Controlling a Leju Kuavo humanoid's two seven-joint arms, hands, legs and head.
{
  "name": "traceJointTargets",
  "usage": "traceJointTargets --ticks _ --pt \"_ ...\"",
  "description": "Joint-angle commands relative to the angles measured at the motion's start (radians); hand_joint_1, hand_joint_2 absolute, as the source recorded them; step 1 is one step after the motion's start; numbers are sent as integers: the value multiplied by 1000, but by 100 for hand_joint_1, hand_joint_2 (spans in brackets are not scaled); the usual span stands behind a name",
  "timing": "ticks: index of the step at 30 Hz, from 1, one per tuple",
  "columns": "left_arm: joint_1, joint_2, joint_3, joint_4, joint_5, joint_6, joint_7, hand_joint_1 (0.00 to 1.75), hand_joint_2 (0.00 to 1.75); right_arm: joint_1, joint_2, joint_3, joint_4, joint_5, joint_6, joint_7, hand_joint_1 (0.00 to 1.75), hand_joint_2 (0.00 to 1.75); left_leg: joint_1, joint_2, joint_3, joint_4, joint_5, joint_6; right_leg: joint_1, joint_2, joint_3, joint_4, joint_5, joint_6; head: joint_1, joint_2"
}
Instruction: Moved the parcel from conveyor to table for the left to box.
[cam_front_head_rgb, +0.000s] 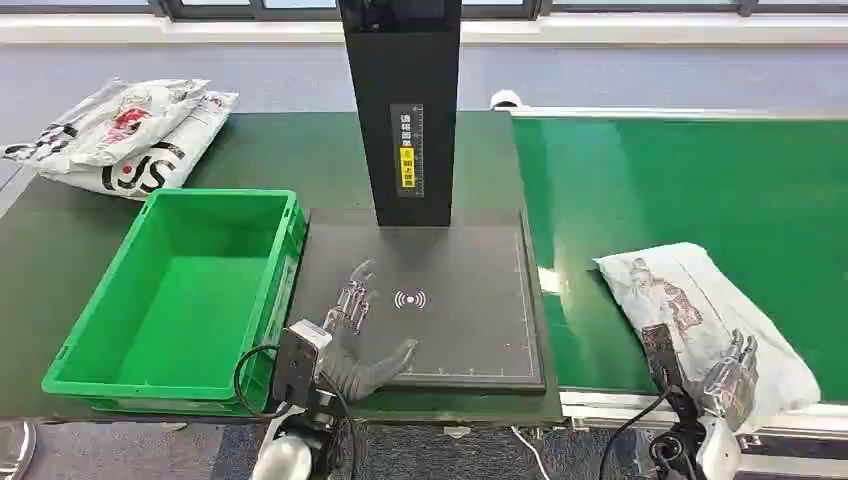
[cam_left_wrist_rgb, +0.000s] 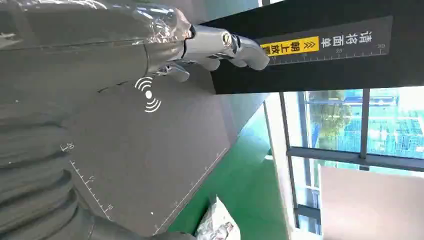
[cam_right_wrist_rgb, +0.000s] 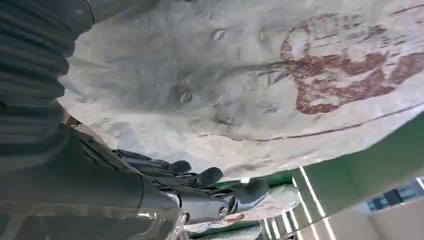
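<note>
A white parcel (cam_front_head_rgb: 700, 300) with a red print lies on the green conveyor (cam_front_head_rgb: 680, 190) at the right. My right hand (cam_front_head_rgb: 732, 380) lies on its near end, open, fingers (cam_right_wrist_rgb: 200, 180) straight against the parcel; a firm grip is not plain. My left hand (cam_front_head_rgb: 355, 325) hovers open over the dark scanning pad (cam_front_head_rgb: 470, 300), fingers (cam_left_wrist_rgb: 225, 47) spread toward the black column. The green box (cam_front_head_rgb: 180, 300) stands empty, just left of the left hand.
A black scanner column (cam_front_head_rgb: 400, 110) rises at the back of the pad. A pile of printed parcels (cam_front_head_rgb: 120, 135) lies on the dark table at the far left. The conveyor's white rail (cam_front_head_rgb: 660, 405) runs along the near edge.
</note>
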Motion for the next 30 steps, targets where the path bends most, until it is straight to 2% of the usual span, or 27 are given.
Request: traceJointTargets --ticks 1,11,12,13,24,28,30 --pt "12 7 53 4 -2 5 8 0 175 -75 -37 -35 163 -11 35 17 0 175 0 3 2 -1 0 0 1 2 1 -1 1 0 0 0" --pt "30 6 61 -20 -9 4 15 0 175 -75 -30 -38 179 -57 150 43 0 175 0 1 1 -1 0 0 0 1 1 -1 0 1 0 0" --pt "31 6 62 -22 -11 3 16 0 175 -75 -31 -31 180 -52 167 56 52 175 0 2 3 -2 0 0 0 1 2 -2 0 1 0 0" --pt "32 5 63 -24 -13 2 18 0 175 -72 -27 -34 172 -56 169 62 175 175 0 2 2 -1 0 0 0 1 1 -1 0 0 0 0" --pt "40 3 70 -43 -22 -3 25 0 175 -69 -19 -10 147 -40 203 76 175 175 1 2 3 -2 -1 1 1 1 3 -3 1 0 0 0" --pt "46 -1 82 -49 -31 -9 30 0 175 -47 3 2 67 -51 232 68 175 175 1 2 3 -2 -1 1 1 1 3 -3 0 0 0 0" --pt "50 -2 89 -52 -35 -10 31 0 175 -31 31 6 -14 -113 263 19 175 175 1 2 3 -2 -1 1 1 1 3 -2 0 0 0 0"
